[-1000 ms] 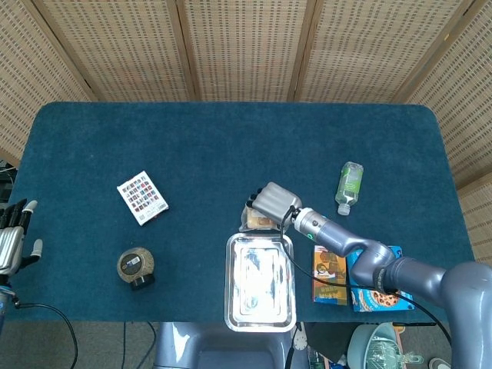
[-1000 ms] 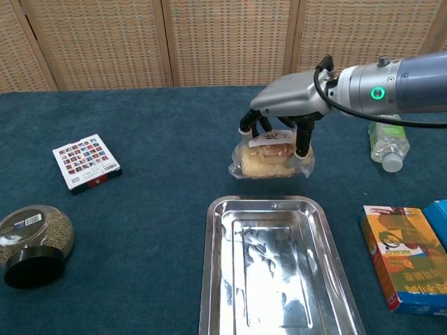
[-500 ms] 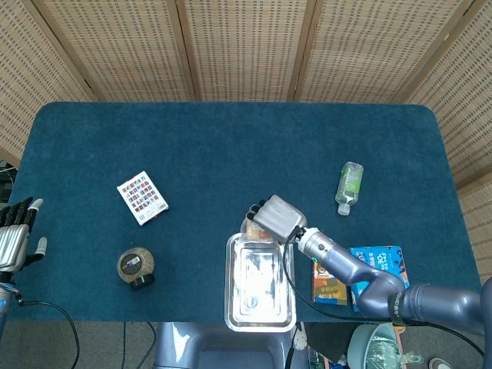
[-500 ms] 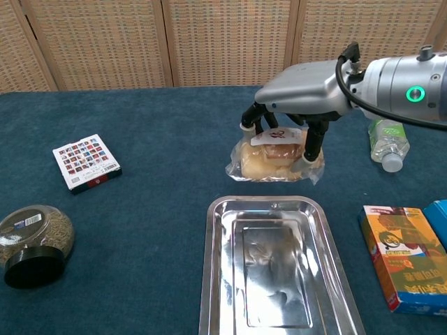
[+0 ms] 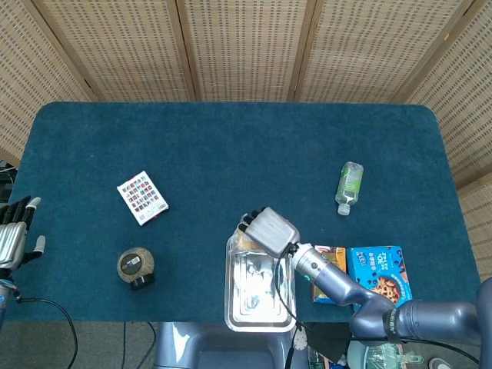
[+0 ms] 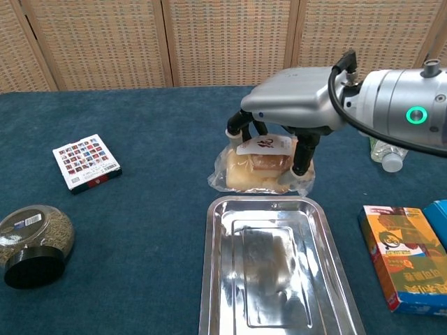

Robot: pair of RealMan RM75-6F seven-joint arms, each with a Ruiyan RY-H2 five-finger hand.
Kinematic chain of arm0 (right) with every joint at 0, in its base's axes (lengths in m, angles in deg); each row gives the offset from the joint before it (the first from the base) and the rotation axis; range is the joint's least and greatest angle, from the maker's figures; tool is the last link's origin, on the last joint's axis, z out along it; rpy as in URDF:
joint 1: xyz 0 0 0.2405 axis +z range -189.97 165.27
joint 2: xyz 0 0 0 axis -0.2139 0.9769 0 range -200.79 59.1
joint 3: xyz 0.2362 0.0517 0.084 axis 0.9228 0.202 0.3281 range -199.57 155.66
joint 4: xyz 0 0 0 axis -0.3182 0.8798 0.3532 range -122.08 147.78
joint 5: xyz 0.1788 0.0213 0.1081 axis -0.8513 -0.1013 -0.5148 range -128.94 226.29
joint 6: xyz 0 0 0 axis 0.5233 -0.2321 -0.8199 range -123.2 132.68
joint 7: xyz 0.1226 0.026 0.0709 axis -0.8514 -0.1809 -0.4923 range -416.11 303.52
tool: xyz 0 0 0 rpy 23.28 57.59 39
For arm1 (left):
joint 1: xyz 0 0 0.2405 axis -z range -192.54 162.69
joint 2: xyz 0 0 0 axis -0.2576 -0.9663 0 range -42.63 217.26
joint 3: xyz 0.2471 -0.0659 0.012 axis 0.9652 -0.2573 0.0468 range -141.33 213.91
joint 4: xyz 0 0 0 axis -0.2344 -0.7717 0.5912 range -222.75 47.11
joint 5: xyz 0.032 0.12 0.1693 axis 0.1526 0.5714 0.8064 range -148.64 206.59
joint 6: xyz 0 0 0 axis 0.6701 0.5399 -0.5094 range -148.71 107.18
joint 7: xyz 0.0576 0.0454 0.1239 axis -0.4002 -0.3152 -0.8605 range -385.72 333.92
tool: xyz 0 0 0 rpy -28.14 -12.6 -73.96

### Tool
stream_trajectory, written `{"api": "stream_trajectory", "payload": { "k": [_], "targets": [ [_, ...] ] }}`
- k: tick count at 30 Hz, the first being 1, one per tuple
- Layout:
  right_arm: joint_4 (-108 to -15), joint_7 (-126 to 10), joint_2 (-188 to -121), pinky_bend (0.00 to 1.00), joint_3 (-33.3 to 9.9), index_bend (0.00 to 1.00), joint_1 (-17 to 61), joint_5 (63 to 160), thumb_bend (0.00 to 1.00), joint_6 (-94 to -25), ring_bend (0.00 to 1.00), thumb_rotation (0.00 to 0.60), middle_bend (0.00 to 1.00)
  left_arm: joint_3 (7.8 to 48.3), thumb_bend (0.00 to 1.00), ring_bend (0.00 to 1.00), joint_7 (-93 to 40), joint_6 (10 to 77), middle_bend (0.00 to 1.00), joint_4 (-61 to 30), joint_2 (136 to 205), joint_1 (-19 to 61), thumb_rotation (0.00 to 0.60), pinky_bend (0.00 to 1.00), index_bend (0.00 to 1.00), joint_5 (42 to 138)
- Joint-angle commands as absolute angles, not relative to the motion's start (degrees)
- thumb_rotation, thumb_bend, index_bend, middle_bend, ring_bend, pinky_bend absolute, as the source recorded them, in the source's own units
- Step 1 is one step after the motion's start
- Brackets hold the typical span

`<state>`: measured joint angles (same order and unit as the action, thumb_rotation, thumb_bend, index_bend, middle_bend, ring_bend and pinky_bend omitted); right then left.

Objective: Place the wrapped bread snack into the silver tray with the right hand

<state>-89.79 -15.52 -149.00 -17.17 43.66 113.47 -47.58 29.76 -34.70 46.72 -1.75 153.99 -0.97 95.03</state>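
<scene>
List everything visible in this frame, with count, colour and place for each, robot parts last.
wrapped bread snack: 1, clear wrapper over tan bread, held above the tray's far end
silver tray: 1, silver, table's near edge, centre
card pack: 1, white with multicoloured squares, left of centre
jar: 1, clear with brownish contents and black lid, on its side, near left
plastic bottle: 1, clear with green label, lying on the right
orange box: 1, orange-yellow, right of the tray
blue box: 1, blue, right of the orange box
table: 1, dark teal cloth
right hand: 1, grey, grips the snack from above
left hand: 1, grey, over the table's left edge, holds nothing
</scene>
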Motion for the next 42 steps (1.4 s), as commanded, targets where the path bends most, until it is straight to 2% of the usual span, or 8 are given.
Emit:
{"api": "stream_trajectory", "payload": {
  "k": [1, 22, 32, 42],
  "targets": [
    [-91.5, -13.6, -149.7, 0.55, -18.0, 0.42, 42.8, 112.7, 0.22, -49.4, 0.4, 0.6, 0.48, 30.0, 0.5, 0.0, -34.4, 46.9, 0.0, -1.7, 153.9, -1.0, 0.6, 0.0, 0.0, 95.5],
    [-99.8, -2.0, -153.2, 0.55, -22.2, 0.42, 38.2, 112.5, 0.22, -58.8, 0.4, 0.6, 0.48, 30.5, 0.5, 0.0, -34.5, 48.0, 0.0, -1.1, 153.4, -1.2, 0.6, 0.0, 0.0, 96.8],
    [-99.9, 0.8, -155.8, 0.55, -23.6, 0.43, 37.8, 111.4, 0.22, -58.5, 0.4, 0.6, 0.48, 30.5, 0.5, 0.0, -34.5, 47.9, 0.0, -1.2, 153.4, -1.4, 0.6, 0.0, 0.0, 96.2],
    [-99.1, 0.4, -155.7, 0.55, -22.6, 0.43, 38.6, 109.6, 0.22, -56.6, 0.4, 0.6, 0.48, 30.4, 0.5, 0.0, -34.1, 48.0, 0.0, -1.6, 153.3, -1.6, 0.6, 0.0, 0.0, 95.7]
  ]
}}
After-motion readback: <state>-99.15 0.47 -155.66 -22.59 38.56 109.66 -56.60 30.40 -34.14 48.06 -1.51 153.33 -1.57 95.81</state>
